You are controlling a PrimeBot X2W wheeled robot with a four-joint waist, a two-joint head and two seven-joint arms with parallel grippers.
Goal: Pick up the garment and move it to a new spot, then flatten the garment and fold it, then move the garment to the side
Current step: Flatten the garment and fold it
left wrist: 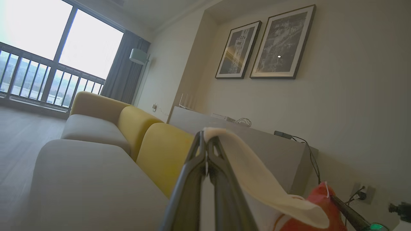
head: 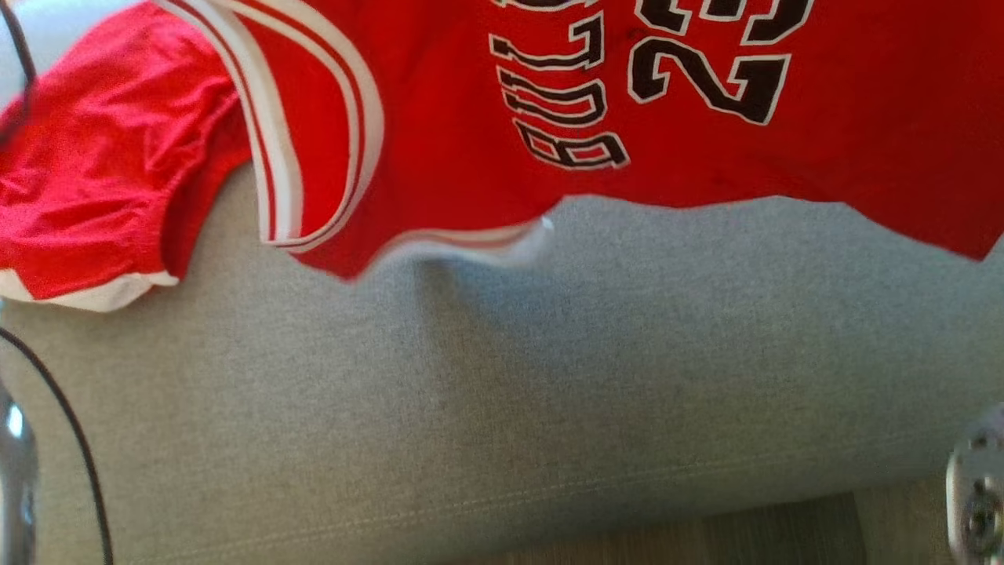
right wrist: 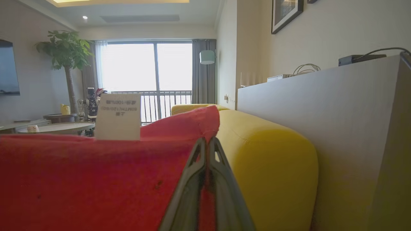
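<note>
Item: garment (head: 706, 118), a red jersey with white trim and black lettering.
Location: held up above the far part of the grey sofa seat (head: 549, 377). Its near edge appears lifted and casts a shadow on the seat, and the bunched red cloth at the left is a separate garment.
Left tool (left wrist: 207, 141): clenched on a strip of the white trim.
Right tool (right wrist: 207, 144): clenched on a red edge, just right of the care label (right wrist: 118, 116).
Step in hand: probably the two-handed carry to a new spot.
Next move: lower the garment onto the seat with both held points apart and taut so it lands flat, and let go only once it rests.
</note>
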